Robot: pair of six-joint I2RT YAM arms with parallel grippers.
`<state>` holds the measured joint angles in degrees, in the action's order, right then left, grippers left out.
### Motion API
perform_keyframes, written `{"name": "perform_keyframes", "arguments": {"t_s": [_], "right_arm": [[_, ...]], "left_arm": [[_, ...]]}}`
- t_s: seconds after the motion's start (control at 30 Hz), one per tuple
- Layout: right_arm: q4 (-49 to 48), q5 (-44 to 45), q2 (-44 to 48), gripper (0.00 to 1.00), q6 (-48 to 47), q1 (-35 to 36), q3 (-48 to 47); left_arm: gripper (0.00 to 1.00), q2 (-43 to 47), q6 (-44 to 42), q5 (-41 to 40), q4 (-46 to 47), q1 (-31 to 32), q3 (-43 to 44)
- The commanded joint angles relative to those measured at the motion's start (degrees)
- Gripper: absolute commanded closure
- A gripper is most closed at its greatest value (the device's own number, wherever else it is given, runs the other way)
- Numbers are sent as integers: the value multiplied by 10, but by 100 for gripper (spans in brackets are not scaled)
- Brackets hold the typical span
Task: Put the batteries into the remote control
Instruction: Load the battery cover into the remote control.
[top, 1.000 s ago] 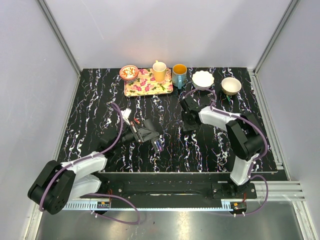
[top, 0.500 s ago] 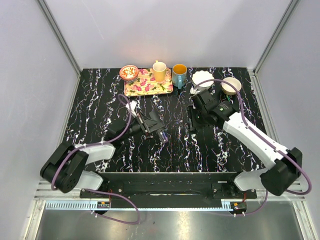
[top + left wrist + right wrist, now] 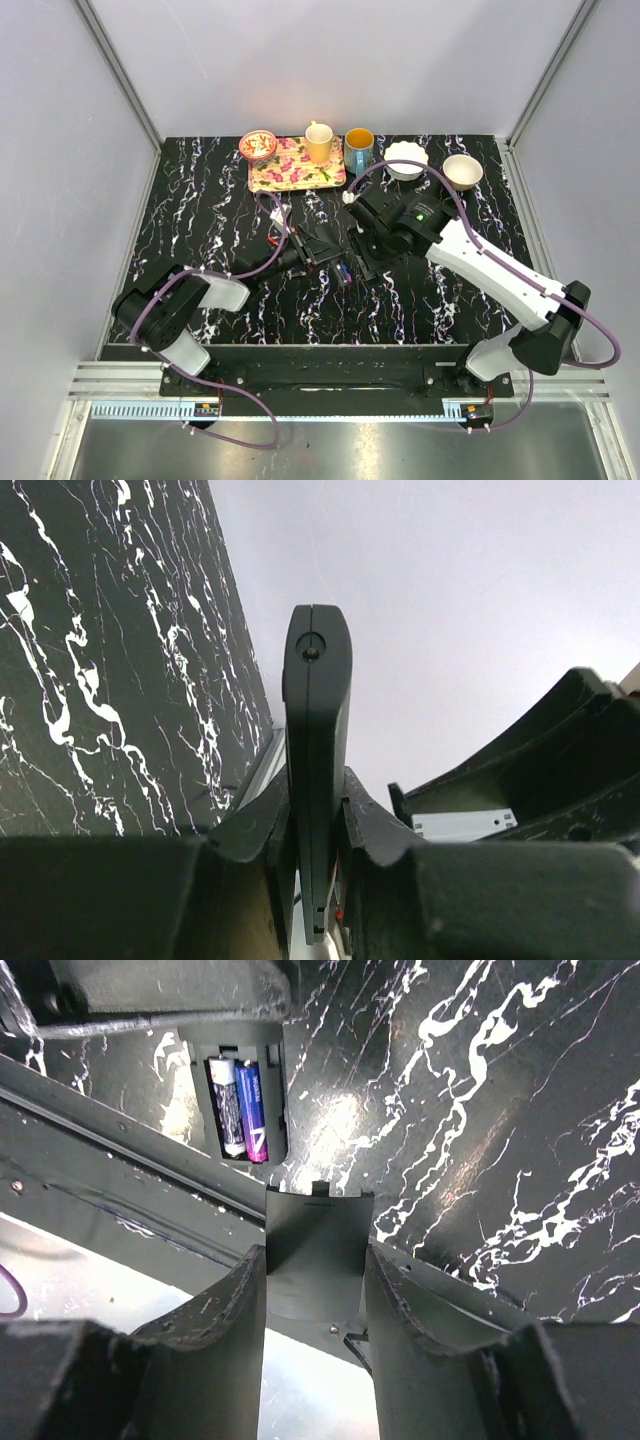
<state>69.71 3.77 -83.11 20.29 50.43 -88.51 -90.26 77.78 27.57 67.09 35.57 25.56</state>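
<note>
Left gripper: pinching the remote, mid-table.
Right gripper: clamped on the cover, just beside the bay.
Batteries: two seated side by side in the bay (loading looks done).
Remaining: fit the cover.

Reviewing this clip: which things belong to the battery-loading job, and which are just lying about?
Job:
- remote control, in left pincer
- batteries, in its compartment
- black cover panel, in right pincer

Lying about:
- floral tray
- red bowl
- yellow mug
- blue mug
- white bowl
- beige bowl
</note>
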Motion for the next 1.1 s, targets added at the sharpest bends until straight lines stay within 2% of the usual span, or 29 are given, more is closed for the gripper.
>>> {"name": "perform_keyframes", "arguments": {"t_s": [0.0, 0.2, 0.4, 1.07], "right_arm": [[27, -3, -20, 100, -10, 12, -26], [17, 4, -43, 100, -9, 20, -39], [7, 13, -72, 100, -12, 26, -57], [-48, 48, -118, 100, -25, 25, -38]], "left_arm": [[100, -24, 37, -29, 95, 7, 28], [100, -49, 59, -39, 112, 12, 33], [100, -53, 60, -45, 88, 14, 34], [100, -67, 78, -43, 110, 19, 24]]}}
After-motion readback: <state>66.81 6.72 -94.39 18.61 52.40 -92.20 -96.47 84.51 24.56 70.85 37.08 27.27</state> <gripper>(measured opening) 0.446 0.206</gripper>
